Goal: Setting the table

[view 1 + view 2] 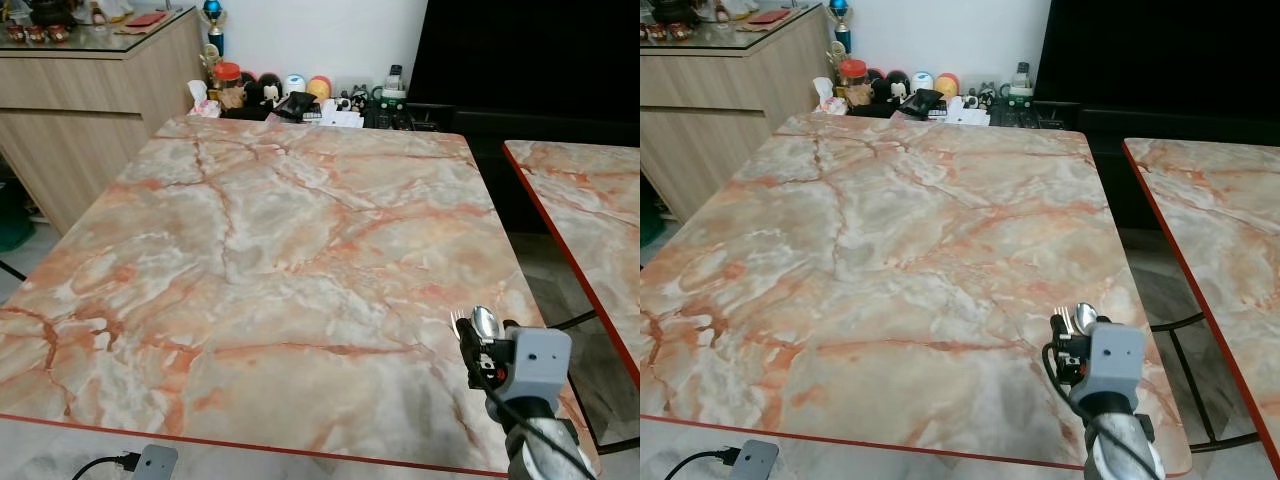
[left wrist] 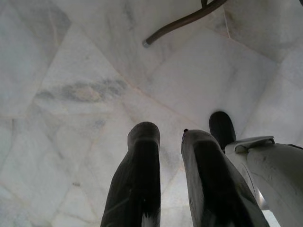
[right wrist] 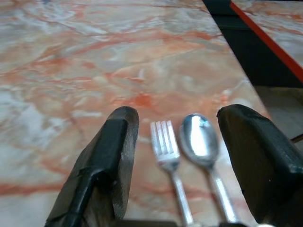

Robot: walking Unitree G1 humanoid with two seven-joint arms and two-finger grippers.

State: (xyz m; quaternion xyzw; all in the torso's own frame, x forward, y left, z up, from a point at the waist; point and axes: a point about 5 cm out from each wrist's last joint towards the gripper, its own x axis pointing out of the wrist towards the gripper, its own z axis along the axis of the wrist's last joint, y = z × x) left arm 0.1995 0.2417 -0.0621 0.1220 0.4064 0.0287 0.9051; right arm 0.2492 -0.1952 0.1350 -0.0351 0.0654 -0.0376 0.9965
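Note:
A silver fork [image 3: 163, 142] and spoon [image 3: 199, 139] lie side by side between the two black fingers of my right gripper [image 3: 177, 113], heads pointing outward, and the gripper is open around the pair. It hovers just over the marble table [image 1: 280, 230] near its front right corner, where the spoon [image 1: 485, 322] and fork [image 1: 458, 322] stick out past the right gripper [image 1: 478, 350]. My left gripper [image 2: 168, 135] hangs idle over the pale tiled floor, its fingers a little apart with nothing between them.
Jars, toys and small clutter [image 1: 290, 100] line the table's far edge. A wooden sideboard [image 1: 80, 100] stands at the back left and a second marble table [image 1: 590, 200] to the right across a gap. A small device with a cable [image 1: 152, 462] lies below the front edge.

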